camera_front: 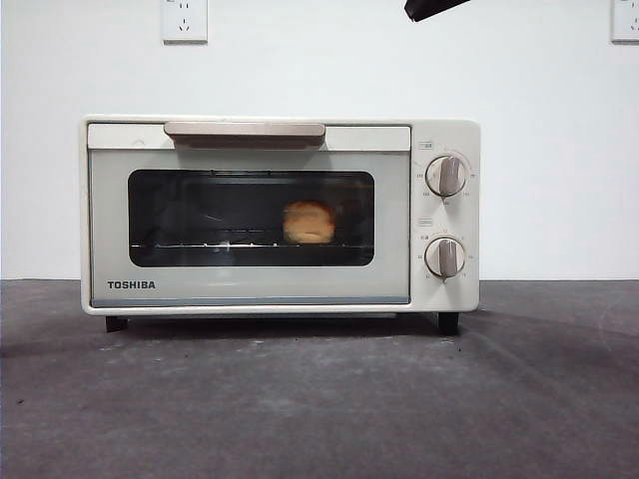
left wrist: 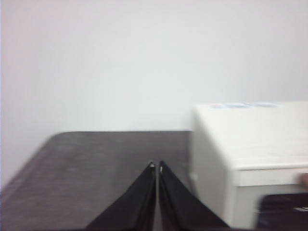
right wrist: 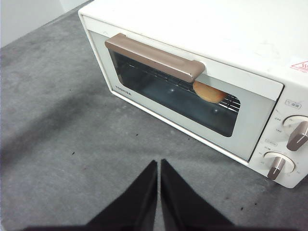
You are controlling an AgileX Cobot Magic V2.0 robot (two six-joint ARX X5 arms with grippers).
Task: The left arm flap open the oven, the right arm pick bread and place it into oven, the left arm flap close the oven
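Oven (camera_front: 280, 215): cream-white box with rounded corners, standing on the dark table (camera_front: 319, 399). Door fully up and shut.
Bread (camera_front: 309, 222): inside, on the wire rack (camera_front: 240, 242), seen through the dark glass, right of the window's centre. Golden-brown, lumpy, matt crust.
Left gripper (left wrist: 156, 166): jaws pressed together, nothing between them. It hangs beside the oven's side wall, apart from it.
Right gripper (right wrist: 159, 162): jaws together, empty, above the table in front of the door, clear of it.
Stage, by judgement: all three steps look complete; only withdrawal appears to remain.
Risk: the left gripper is near the casing; a careless swing could knock the oven and shift it on the table. A catch on the bar handle (camera_front: 245, 130) could drop the door open.
Materials: smooth painted casing, reflective glass, satin beige handle, two ridged round knobs (camera_front: 445, 175), thin metal rack, rough speckled table surface.
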